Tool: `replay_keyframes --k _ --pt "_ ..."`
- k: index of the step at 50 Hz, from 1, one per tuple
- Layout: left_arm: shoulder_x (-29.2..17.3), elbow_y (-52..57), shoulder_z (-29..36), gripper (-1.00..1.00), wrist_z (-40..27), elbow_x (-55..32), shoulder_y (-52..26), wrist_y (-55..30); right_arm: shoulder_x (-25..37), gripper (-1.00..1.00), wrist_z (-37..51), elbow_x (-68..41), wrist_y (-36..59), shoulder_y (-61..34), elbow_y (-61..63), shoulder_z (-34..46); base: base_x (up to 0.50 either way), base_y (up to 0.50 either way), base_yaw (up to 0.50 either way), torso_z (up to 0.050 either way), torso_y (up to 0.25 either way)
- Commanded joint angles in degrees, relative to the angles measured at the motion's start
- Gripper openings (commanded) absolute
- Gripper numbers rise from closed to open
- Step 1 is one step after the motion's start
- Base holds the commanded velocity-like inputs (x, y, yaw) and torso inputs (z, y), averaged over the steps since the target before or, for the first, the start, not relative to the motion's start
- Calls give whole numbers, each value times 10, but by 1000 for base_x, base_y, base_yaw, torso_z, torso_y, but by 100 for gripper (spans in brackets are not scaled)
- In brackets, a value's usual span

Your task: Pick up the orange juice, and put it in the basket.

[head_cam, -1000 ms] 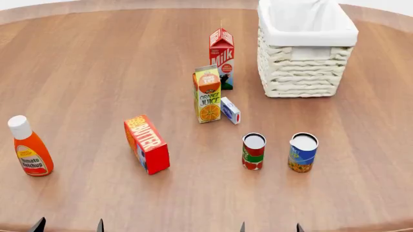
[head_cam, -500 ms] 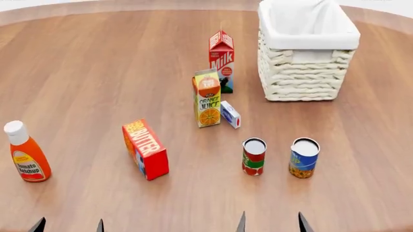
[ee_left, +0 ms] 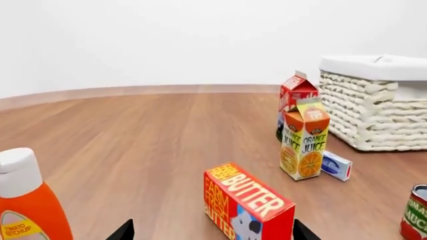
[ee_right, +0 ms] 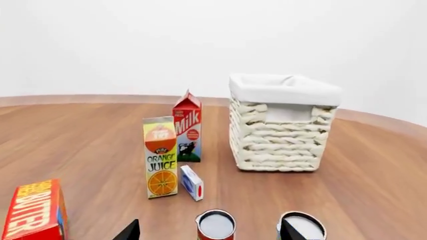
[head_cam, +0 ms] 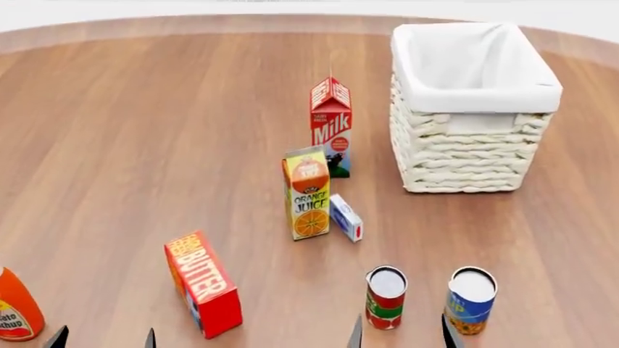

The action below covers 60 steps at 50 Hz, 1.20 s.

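Fingertips alone show of either arm: in the head view two dark tips of the left gripper (head_cam: 101, 338) and two of the right gripper (head_cam: 399, 333) poke up at the near edge of the bench (head_cam: 145, 130), low and level, aimed toward the far edge. Each pair stands spread wide, with nothing between the tips and nothing touched.

Near the middle of the bench the orange juice carton (head_cam: 307, 193) stands upright, ahead of the right gripper and well apart from it. A small white-and-blue box (head_cam: 346, 217) lies just beside its right face. The red-and-white milk carton (head_cam: 332, 127) stands upright close behind it, toward the far edge. The wicker basket (head_cam: 472, 156), with white cloth over its rim, sits to the right of the milk carton, toward the far right of the bench.

Between the right gripper and the juice stand two cans: a red-and-green tomato sauce can (head_cam: 386, 296) and a blue-labelled can (head_cam: 470, 301), both upright near the near edge. A red butter box (head_cam: 202, 284) stands on edge ahead of the left gripper. A tomato ketchup bottle (head_cam: 16, 308) sits at the near left edge.
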<state>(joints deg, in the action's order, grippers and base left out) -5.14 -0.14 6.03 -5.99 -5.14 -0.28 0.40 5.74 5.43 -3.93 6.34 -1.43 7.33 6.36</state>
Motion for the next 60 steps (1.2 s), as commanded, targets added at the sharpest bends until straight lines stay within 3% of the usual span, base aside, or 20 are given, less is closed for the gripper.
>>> replay_keyframes --k 1,60 --pt "-7 0 9 100 -9 -7 -1 1 8 100 6 -12 -3 1 -1 5 379 0 0 0 0" --pt "-32 -2 39 100 -38 -32 -5 6 32 100 36 -41 -9 6 11 26 401 0 0 0 0"
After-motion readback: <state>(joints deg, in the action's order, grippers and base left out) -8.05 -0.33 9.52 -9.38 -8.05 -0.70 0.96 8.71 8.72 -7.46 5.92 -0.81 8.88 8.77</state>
